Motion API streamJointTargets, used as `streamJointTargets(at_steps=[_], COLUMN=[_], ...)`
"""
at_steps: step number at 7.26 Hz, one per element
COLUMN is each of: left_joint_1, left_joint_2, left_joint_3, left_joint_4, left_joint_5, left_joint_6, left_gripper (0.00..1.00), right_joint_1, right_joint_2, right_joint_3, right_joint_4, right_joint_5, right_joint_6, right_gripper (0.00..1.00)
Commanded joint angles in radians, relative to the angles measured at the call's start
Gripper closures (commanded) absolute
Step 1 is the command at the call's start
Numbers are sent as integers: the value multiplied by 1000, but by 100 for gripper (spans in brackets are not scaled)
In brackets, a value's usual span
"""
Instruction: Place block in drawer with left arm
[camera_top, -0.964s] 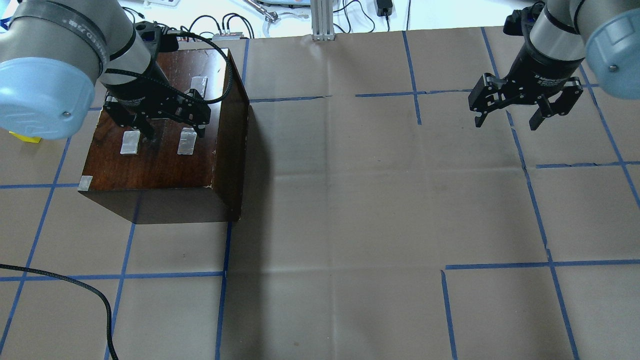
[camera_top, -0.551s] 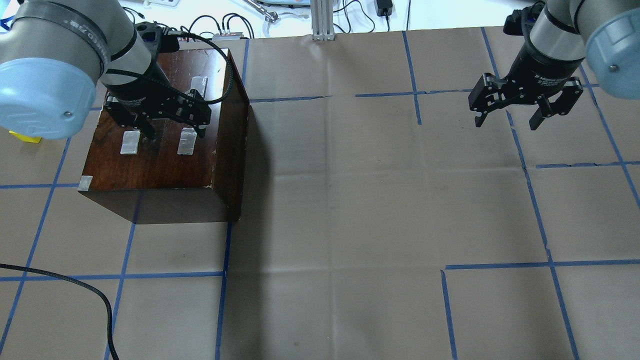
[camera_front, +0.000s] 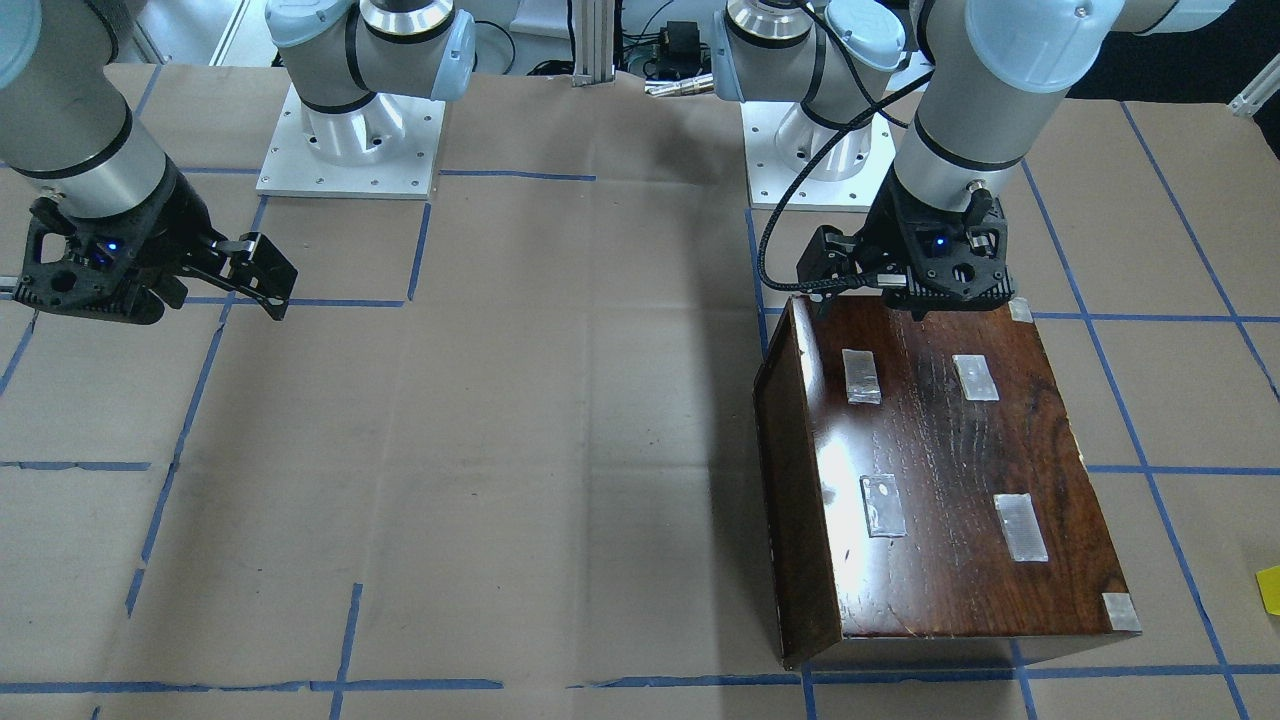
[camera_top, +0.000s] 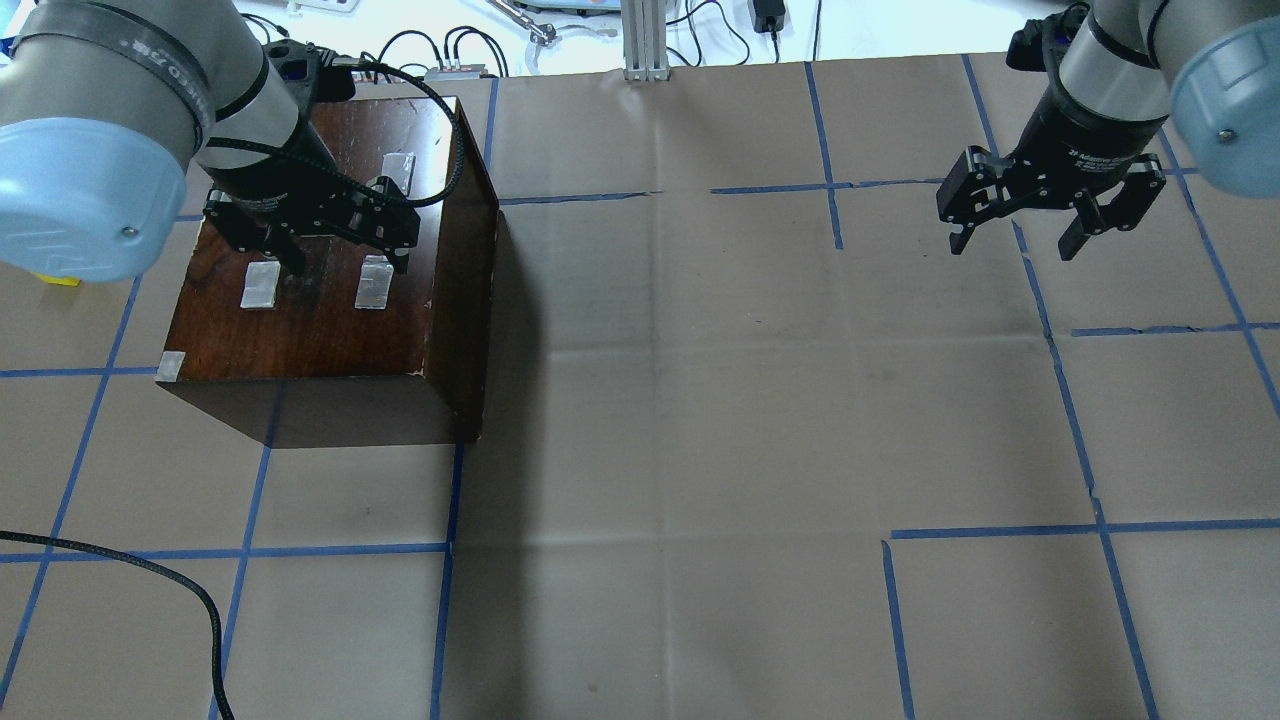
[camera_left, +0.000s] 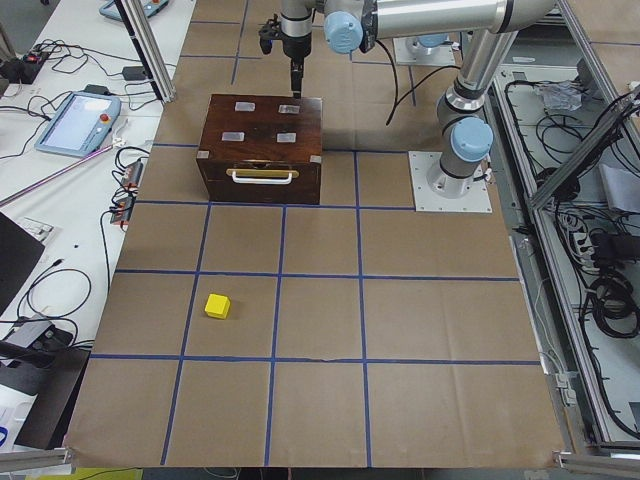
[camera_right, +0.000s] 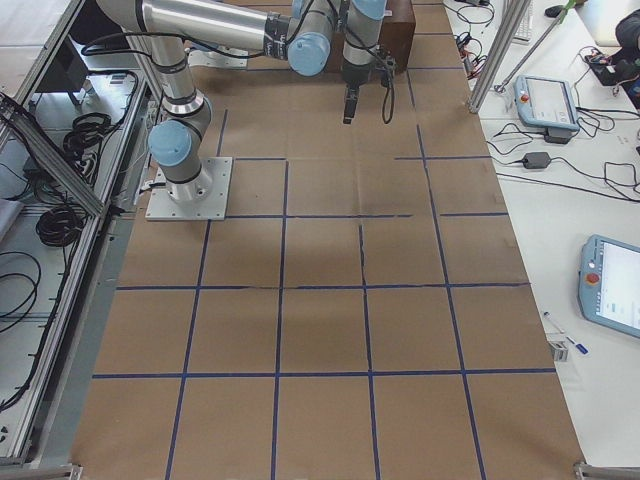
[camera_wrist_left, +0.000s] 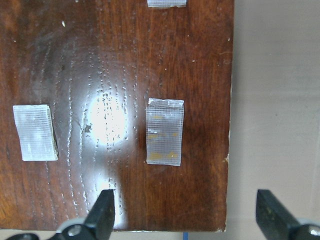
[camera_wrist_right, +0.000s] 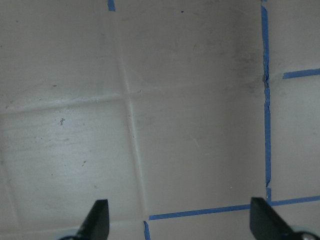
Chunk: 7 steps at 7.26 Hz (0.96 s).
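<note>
The yellow block (camera_left: 217, 306) lies on the paper-covered table, well out from the dark-brown wooden box (camera_top: 320, 320) on the side its front faces. In the overhead view only a yellow sliver of the block (camera_top: 62, 279) shows under my left arm. The drawer front (camera_left: 262, 182), with a pale handle, sits flush in the box, so the drawer is shut. My left gripper (camera_top: 348, 262) is open and empty. It hovers over the box's top (camera_wrist_left: 125, 100) among silvery tape patches. My right gripper (camera_top: 1013, 240) is open and empty over bare table at the far right.
Blue tape lines grid the brown paper (camera_top: 700, 400). A black cable (camera_top: 150, 580) lies at the near left of the table. Cables and a metal post (camera_top: 645, 40) line the far edge. A teach pendant (camera_left: 75, 120) lies on the side bench.
My left gripper has stayed over the box's top, still open. The right arm has not moved.
</note>
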Motion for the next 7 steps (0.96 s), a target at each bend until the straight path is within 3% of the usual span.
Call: streamJointTargets(at_steps=[1, 7], left_joint_1=[-2, -3], left_joint_2=[10, 7], left_joint_3=[3, 28], left_joint_4=[-1, -51], left_joint_5=[2, -7], left_joint_6=[2, -16], left_gripper=[1, 1], right_joint_1=[0, 0], right_joint_2=[-1, -1], right_joint_3=[1, -1], right_joint_4=[0, 0], right_joint_5=[0, 0], right_joint_6=[1, 0], right_gripper=[0, 0])
